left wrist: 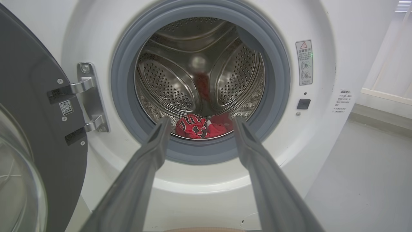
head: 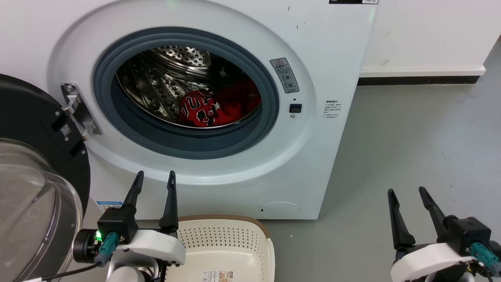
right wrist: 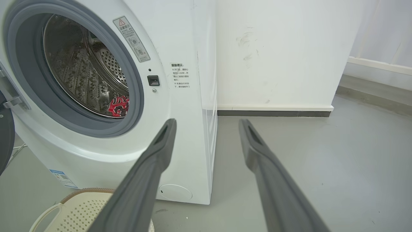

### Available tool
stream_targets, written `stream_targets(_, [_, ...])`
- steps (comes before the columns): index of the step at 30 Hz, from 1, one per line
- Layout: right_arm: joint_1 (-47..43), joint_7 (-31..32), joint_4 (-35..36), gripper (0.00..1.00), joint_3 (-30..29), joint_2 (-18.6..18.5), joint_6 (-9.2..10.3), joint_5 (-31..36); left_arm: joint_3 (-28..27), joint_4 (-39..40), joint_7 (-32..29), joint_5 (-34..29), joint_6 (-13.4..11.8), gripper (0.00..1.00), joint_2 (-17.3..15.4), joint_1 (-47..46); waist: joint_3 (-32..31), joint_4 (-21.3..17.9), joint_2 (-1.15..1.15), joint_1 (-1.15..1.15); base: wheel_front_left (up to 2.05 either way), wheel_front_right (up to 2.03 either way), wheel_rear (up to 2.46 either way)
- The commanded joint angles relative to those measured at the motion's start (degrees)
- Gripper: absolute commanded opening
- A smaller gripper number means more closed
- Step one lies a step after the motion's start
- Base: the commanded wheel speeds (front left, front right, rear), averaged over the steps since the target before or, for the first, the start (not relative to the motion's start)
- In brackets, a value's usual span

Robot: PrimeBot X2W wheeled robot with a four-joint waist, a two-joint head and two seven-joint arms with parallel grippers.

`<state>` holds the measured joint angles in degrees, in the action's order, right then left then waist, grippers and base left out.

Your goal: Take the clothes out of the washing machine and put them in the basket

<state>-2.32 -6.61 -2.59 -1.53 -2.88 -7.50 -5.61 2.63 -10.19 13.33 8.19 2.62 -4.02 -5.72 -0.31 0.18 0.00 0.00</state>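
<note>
**At the open porthole: both garments in the drum, both grippers spread and unloaded**

Before the robot, a large white front-loading washing machine [head: 336,58] is shown with its dark-framed glass door [head: 35,117] swung open to the left on a metal hinge [head: 78,111]. Inside the round grey rubber ring [head: 188,137], at the bottom of the perforated steel drum [head: 156,86], the soft red clothes [head: 219,105] are seen lying together. A garment with white stripes and black-and-white print is placed to the left. A plain red one is heaped just beside it to the right, and the two are touching.

On the grey floor [head: 411,137], against the foot of the machine, a cream perforated plastic basket [head: 223,235] with a brown rim is set. A paper label [head: 217,275] is carried on its bottom.

The left gripper [head: 155,174] is held above the basket's left edge, below the porthole. Its two long dark fingers are spread apart, and nothing is held between them. In the left wrist view the clothes [left wrist: 204,126] are framed between these fingers.

The right gripper [head: 406,190] is held well to the right of the machine, over the floor. Its fingers are likewise spread and nothing is gripped. In the right wrist view it is aimed past the machine's right front corner, and the printed garment [right wrist: 119,105] is glimpsed through the porthole.
</note>
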Motion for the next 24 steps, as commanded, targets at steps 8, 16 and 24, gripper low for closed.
stream_targets(8, [-0.6, -1.1, 0.7, 1.00, 0.6, 0.0, 0.02, 4.3, 0.1, -0.2, 1.2, -4.0, -0.6, 1.00, -0.4, -0.6, 0.0, 0.0, 0.00, 0.00, 0.00, 0.00, 0.00])
stream_targets(16, [-0.9, -1.8, 0.9, 1.00, 0.7, 0.0, 0.03, 7.2, 0.0, -0.7, 2.0, -6.8, -0.9, 1.00, -0.4, -0.3, -0.1, 0.1, 0.00, 0.00, 0.00, 0.00, 0.00])
stream_targets(24, [-0.6, -2.0, 0.2, 1.00, 0.7, 0.0, 0.03, 6.0, -0.3, -1.4, 1.9, -6.1, -1.0, 1.00, -0.2, -0.3, -0.1, 0.1, 0.00, 0.00, 0.00, 0.00, 0.00])
